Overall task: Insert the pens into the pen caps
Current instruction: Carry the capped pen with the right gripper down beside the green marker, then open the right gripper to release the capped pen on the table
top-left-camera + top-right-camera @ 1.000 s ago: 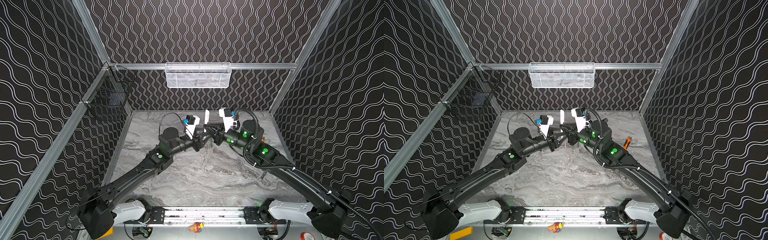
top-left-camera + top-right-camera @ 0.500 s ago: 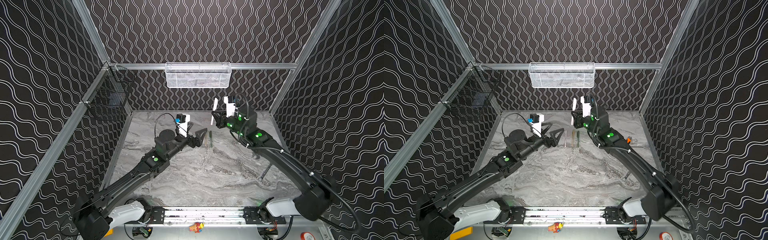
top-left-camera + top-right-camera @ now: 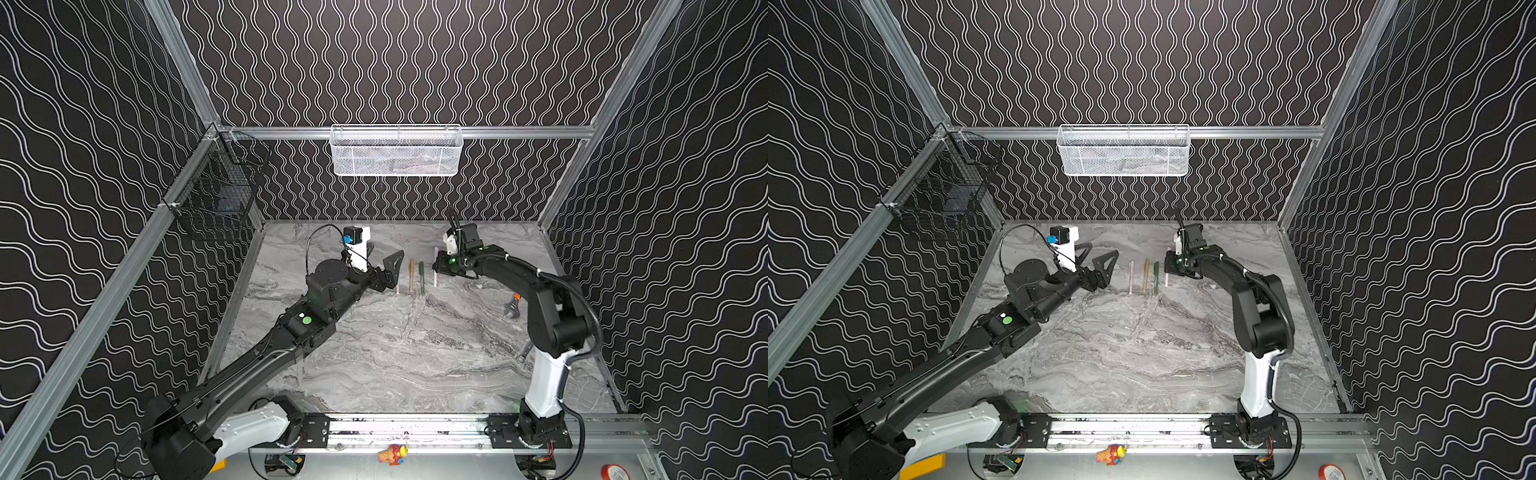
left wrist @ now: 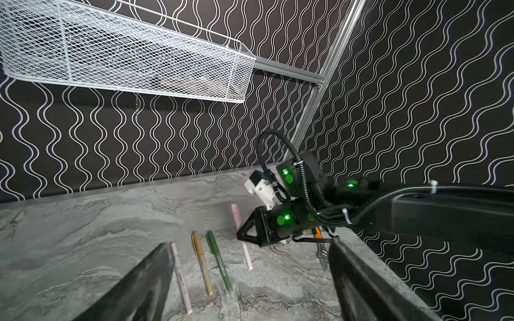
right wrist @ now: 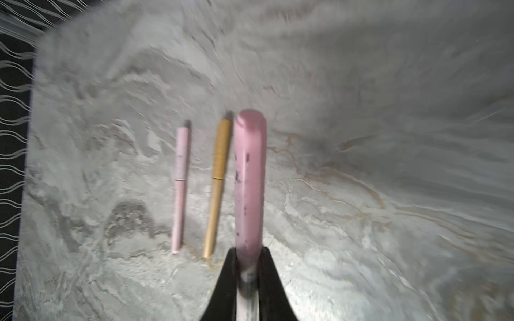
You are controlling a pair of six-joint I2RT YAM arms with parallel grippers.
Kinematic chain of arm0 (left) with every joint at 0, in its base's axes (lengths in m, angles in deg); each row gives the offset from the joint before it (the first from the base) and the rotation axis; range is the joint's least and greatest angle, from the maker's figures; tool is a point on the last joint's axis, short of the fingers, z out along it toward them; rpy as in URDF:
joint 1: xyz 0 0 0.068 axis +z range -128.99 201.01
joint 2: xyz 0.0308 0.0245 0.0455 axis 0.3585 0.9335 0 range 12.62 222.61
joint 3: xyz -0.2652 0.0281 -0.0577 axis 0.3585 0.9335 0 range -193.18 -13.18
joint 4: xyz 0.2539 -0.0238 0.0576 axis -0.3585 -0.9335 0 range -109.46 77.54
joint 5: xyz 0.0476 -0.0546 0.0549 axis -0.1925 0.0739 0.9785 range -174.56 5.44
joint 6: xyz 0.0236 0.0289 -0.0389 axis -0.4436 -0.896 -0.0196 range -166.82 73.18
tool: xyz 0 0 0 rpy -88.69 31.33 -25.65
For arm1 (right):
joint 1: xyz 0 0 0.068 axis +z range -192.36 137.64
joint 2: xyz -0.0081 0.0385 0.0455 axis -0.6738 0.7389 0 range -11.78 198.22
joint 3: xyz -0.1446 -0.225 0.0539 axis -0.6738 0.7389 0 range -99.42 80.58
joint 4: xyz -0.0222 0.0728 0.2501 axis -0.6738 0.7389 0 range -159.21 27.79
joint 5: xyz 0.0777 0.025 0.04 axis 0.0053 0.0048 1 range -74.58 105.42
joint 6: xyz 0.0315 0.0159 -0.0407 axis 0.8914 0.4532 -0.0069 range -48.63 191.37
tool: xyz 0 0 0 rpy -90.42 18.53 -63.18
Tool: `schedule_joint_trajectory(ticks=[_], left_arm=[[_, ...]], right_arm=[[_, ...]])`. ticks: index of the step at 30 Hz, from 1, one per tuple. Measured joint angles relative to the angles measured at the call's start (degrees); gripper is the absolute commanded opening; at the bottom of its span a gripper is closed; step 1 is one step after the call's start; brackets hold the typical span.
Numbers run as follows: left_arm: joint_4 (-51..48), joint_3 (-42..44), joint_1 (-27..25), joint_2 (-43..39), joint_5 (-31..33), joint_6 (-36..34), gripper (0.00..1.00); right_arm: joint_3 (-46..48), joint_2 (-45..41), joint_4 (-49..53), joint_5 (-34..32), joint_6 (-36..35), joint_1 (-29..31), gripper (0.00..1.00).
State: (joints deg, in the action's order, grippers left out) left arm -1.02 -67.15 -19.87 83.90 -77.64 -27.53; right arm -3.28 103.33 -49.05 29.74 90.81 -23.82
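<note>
Three pens lie side by side on the marble table: a pale pink pen (image 3: 1131, 277), a tan-gold pen (image 3: 411, 276) and a dark green pen (image 3: 421, 277). In the right wrist view the lying pink pen (image 5: 180, 186) and the gold pen (image 5: 218, 186) each carry a pen cap (image 5: 182, 152) on one end. My right gripper (image 3: 436, 266) (image 5: 248, 251) is shut on a second pink pen (image 5: 249, 180), held low just right of the green one; whether it touches the table I cannot tell. My left gripper (image 3: 380, 259) (image 4: 250, 244) stands open and empty, left of the row.
A grey spanner with an orange part (image 3: 512, 309) lies near the right wall, and another spanner (image 3: 524, 353) lies nearer the front. A white mesh basket (image 3: 397, 151) hangs on the back wall. A black wire basket (image 3: 216, 199) hangs on the left wall.
Both grippers were together at the raised pink pen; my left gripper opened and pulled back left. My right gripper carried the pen down beside the green pen.
</note>
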Motion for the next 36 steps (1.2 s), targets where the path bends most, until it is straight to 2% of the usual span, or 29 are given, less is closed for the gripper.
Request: schedule_joint_trajectory(ticks=[11,14,23,36], left_arm=[[0.0,0.0,0.0,0.3,0.1,0.0,0.90],[0.0,0.0,0.0,0.1,0.0,-0.1,0.90],[0.0,0.1,0.0,0.1,-0.1,-0.1,0.90],[0.0,0.1,0.0,0.1,0.0,-0.2,0.89]], right_arm=[[-4.9,8.7,2.7,2.6,0.9,-0.7,0.12],[-5.9,10.0,3.4,2.9,1.1,-0.7,0.16],[-6.3,10.6,3.2,3.5,2.6,-1.0,0.18],[-4.4,8.8,2.1,2.6,5.0,-1.0,0.27]])
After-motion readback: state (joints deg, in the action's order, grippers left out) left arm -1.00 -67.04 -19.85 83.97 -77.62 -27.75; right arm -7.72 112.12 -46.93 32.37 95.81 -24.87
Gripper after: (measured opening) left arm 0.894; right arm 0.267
